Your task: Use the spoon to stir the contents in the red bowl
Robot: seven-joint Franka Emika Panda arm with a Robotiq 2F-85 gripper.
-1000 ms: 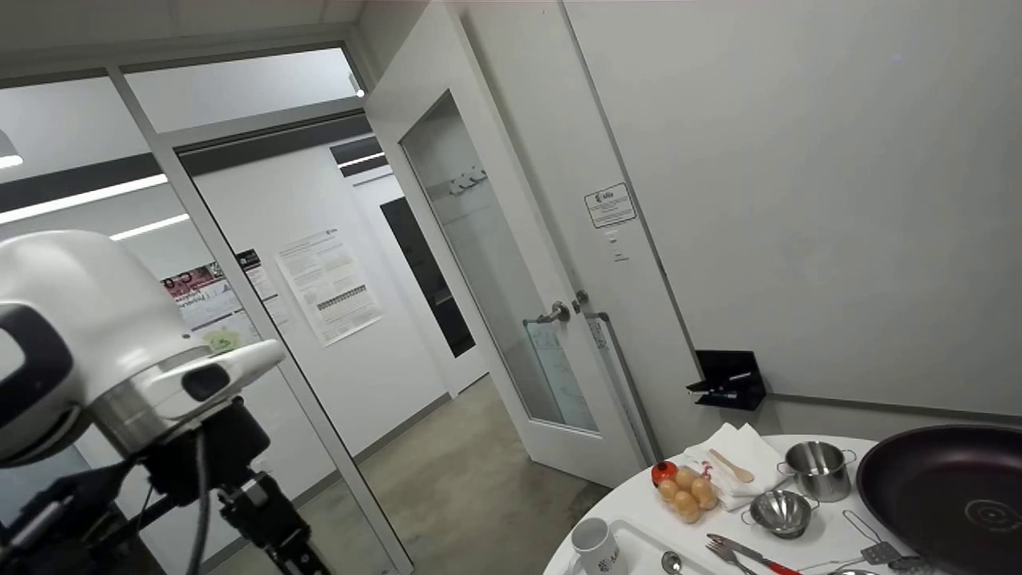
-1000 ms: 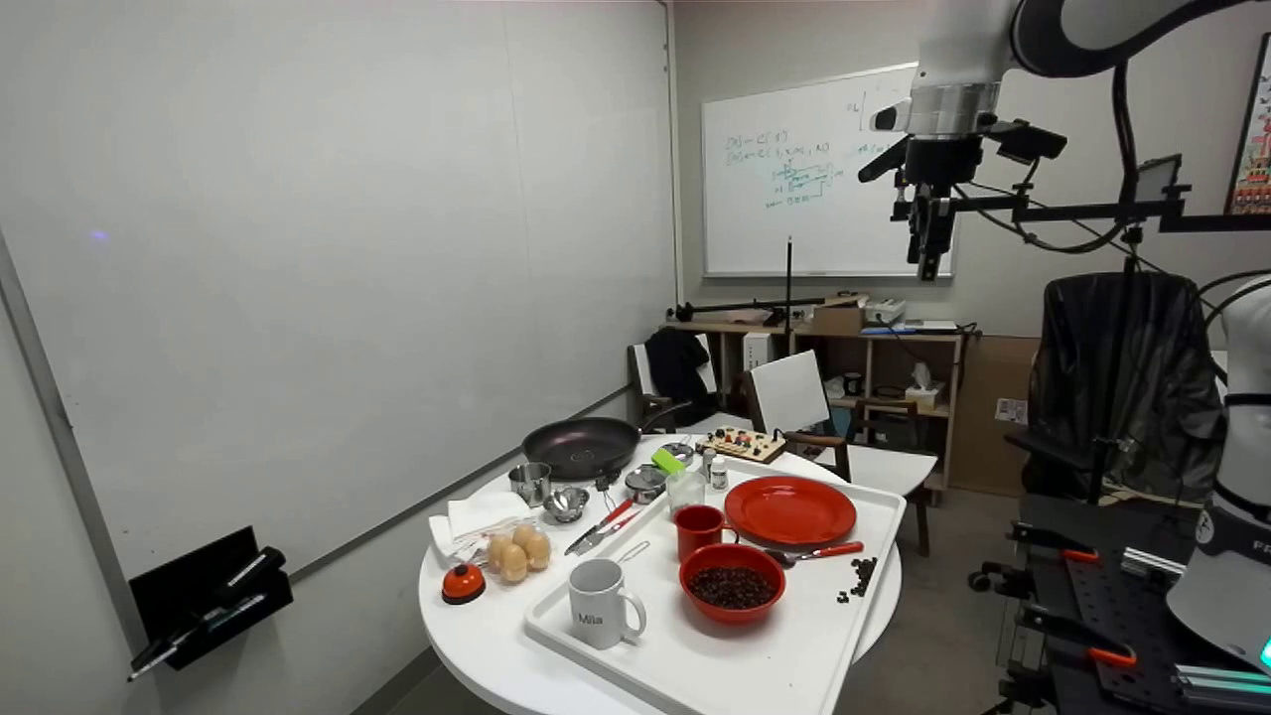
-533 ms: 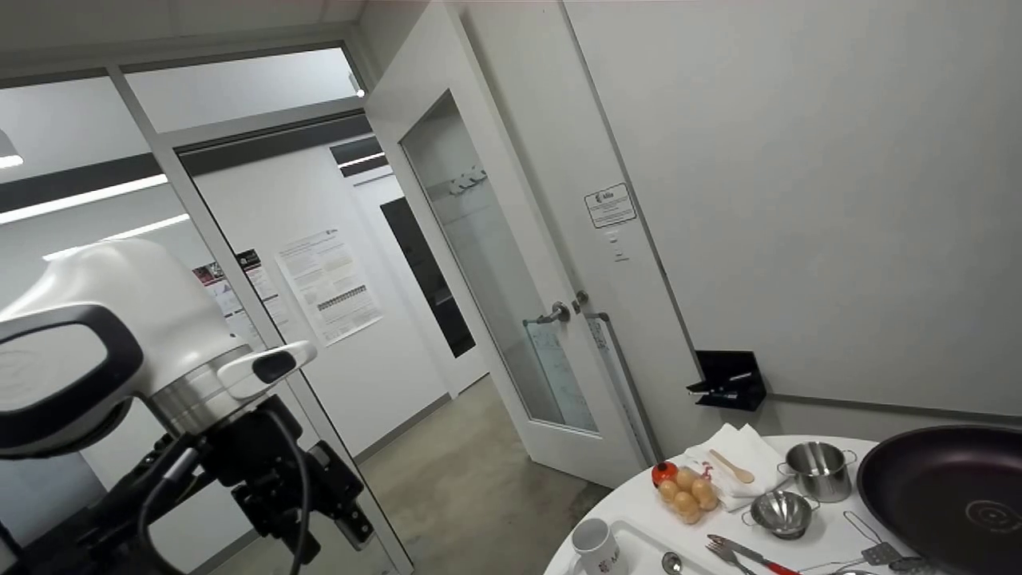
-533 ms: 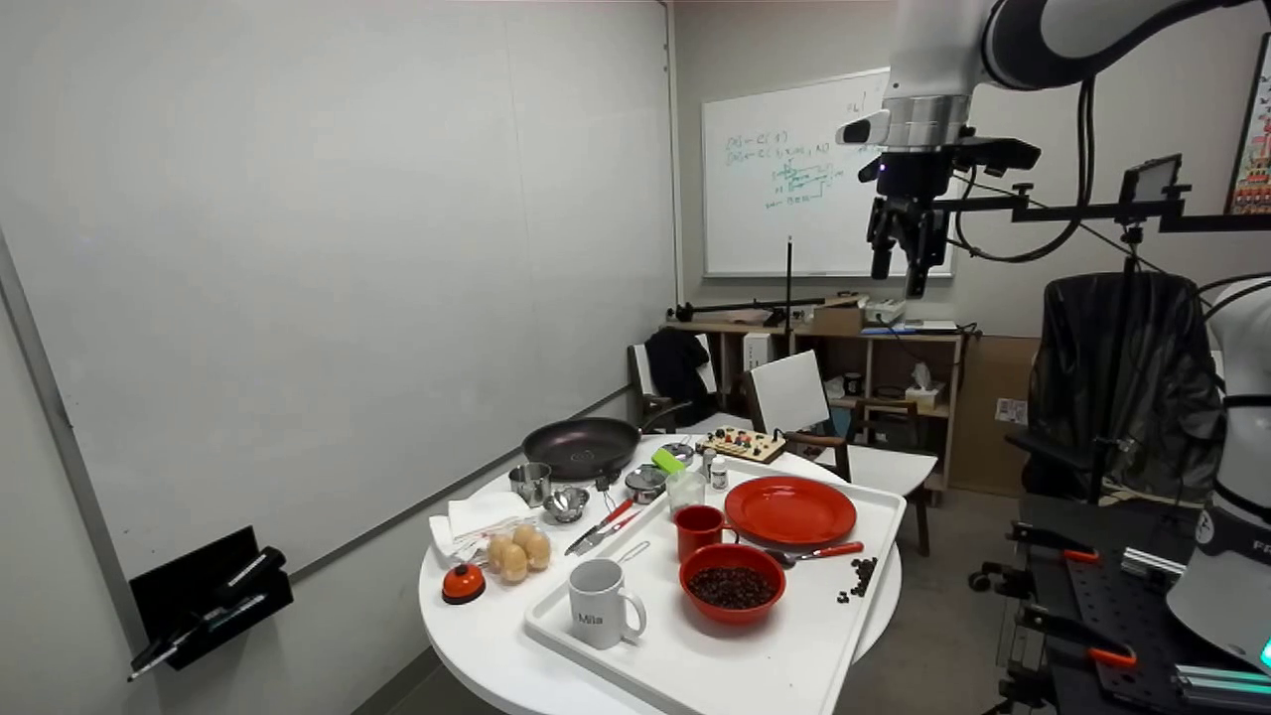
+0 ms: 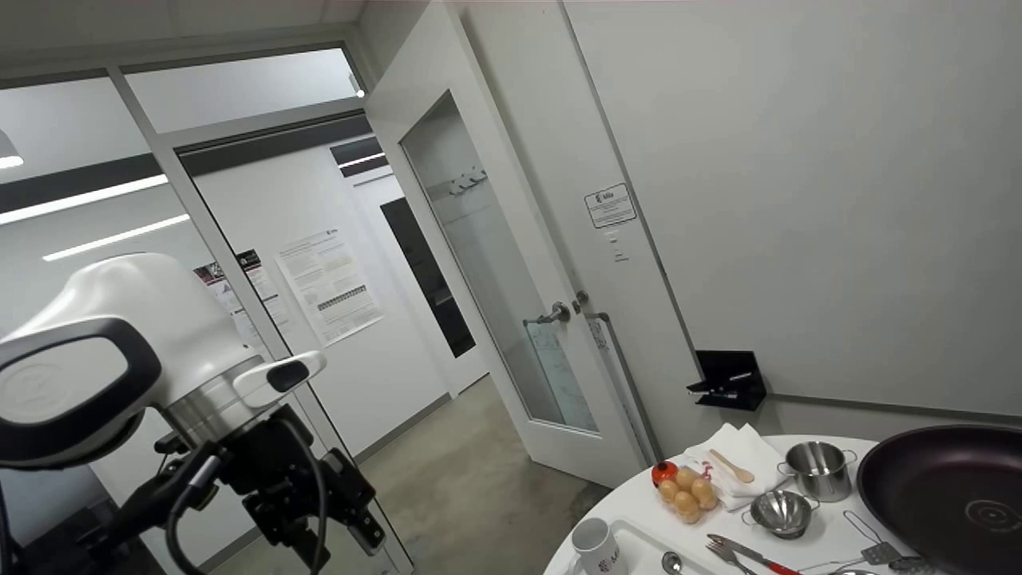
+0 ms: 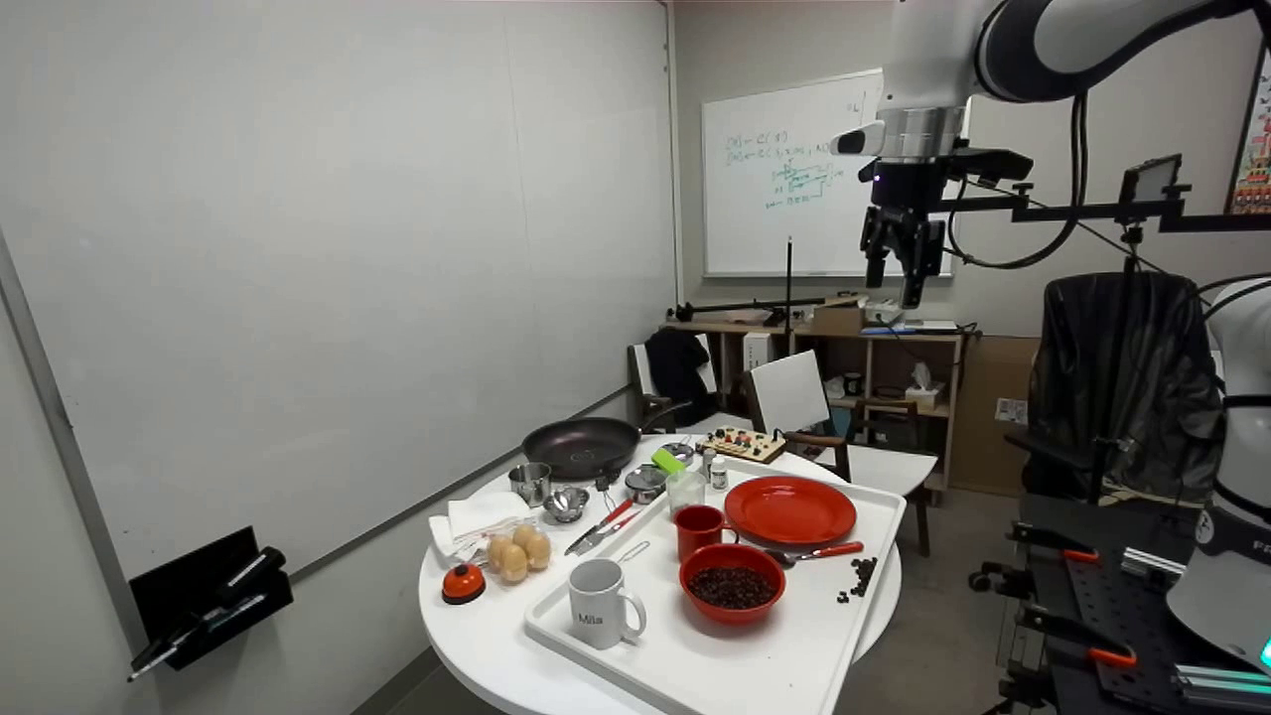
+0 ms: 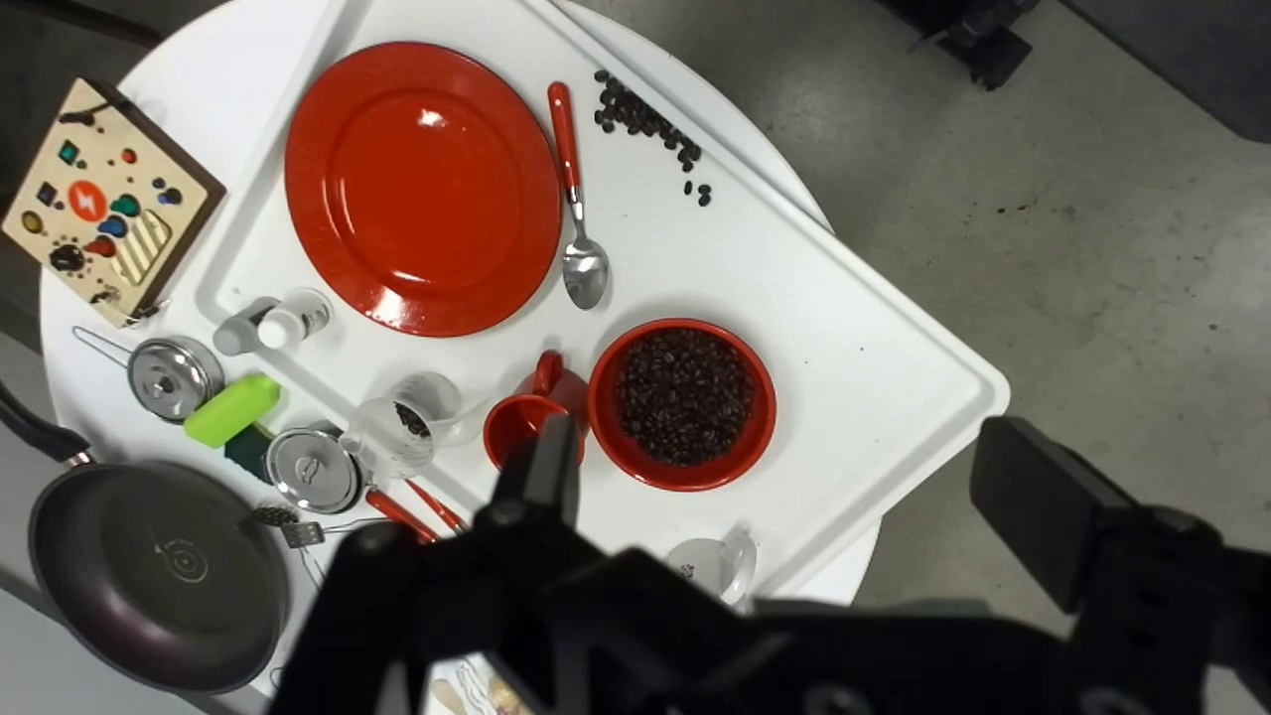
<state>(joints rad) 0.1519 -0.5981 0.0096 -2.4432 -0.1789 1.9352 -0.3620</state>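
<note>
A glass-paned door stands open in an exterior view, a printed poster visible beyond it on a white wall and a strip of light glowing farther left. A small notice is posted to the door's right; grey floor stretches below. In an exterior view, a whiteboard, scribbled on in green, hangs on the back wall above a wooden shelf holding a tissue box. White-backed chairs, one draped in dark cloth, stand near a round white table.

Wrist view faces down past the black two-fingered gripper; both farther exterior views share the round white table.
</note>
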